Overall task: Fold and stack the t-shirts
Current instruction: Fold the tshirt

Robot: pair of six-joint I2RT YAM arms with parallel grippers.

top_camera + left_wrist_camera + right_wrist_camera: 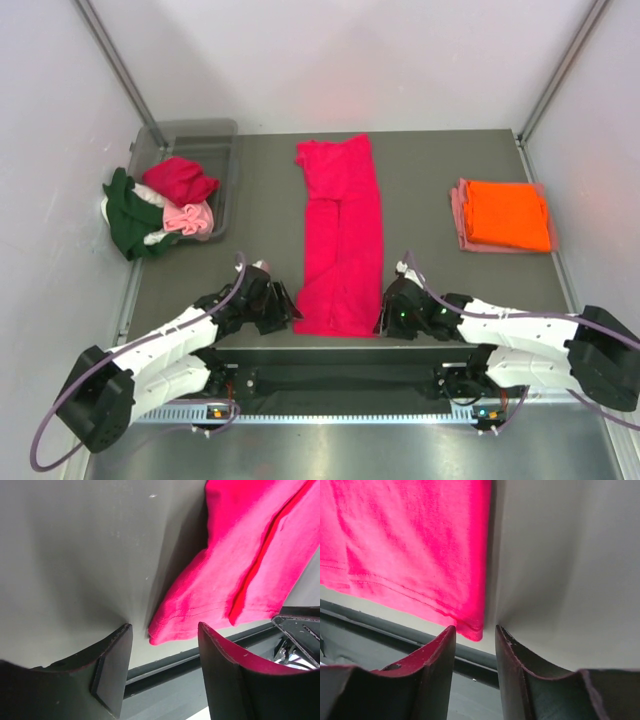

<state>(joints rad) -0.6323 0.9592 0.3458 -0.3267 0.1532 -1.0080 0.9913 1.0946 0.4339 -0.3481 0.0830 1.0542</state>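
This looks like a robotics lab cell, not a home. A flat matte grey worktop (430, 170) is boxed in by plain white wall panels (330, 60) on slim metal corner struts (115, 60). A white jointed left arm (165, 345) and right arm (520, 325), trailing looped cables, are bolted to a slotted aluminium rail (340, 416).

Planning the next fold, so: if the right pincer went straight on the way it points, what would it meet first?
Probably the hem corner of the crimson t-shirt, just ahead of it, though depth is unclear.
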